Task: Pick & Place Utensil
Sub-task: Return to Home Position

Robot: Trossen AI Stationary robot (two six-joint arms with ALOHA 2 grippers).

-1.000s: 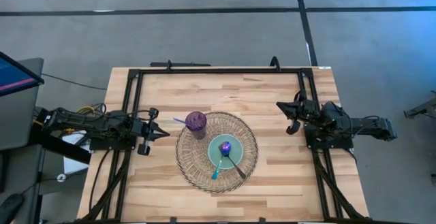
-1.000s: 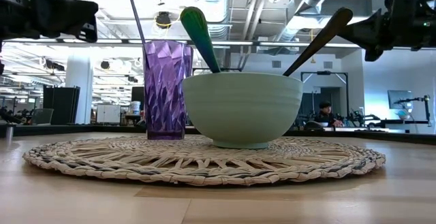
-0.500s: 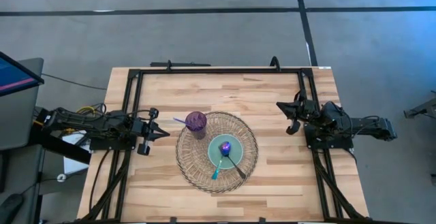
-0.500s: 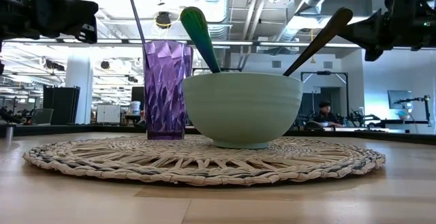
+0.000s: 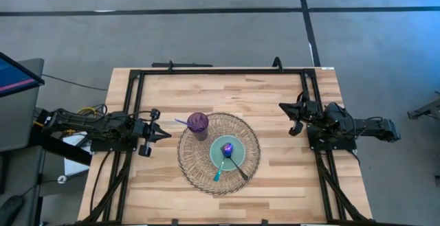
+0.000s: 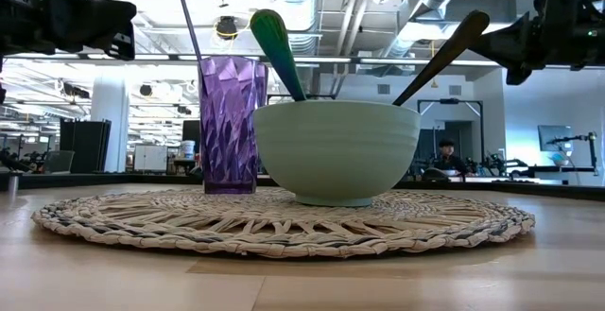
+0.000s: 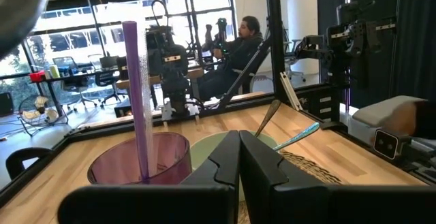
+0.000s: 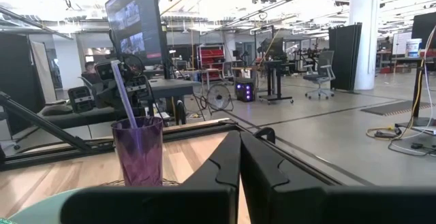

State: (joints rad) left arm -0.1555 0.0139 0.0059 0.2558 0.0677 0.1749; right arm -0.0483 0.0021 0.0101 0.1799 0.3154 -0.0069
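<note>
A pale green bowl (image 5: 226,153) stands on a round woven mat (image 5: 196,174) at the table's middle. Two utensils lean in it on its rim: a teal-handled one (image 5: 219,172) and a dark-handled one (image 5: 238,167); both show in the low view (image 6: 275,47) (image 6: 444,54). A purple cup (image 5: 198,123) with a purple straw (image 6: 189,23) stands on the mat's far left part. My left gripper (image 5: 163,134) is shut and empty at the table's left edge, pointing at the cup. My right gripper (image 5: 294,119) is shut and empty at the right edge.
A black frame (image 5: 220,71) runs along the table's far, left and right edges. Bare wood lies between the mat and each arm and along the near edge. People sit in the room beyond the table (image 7: 238,43).
</note>
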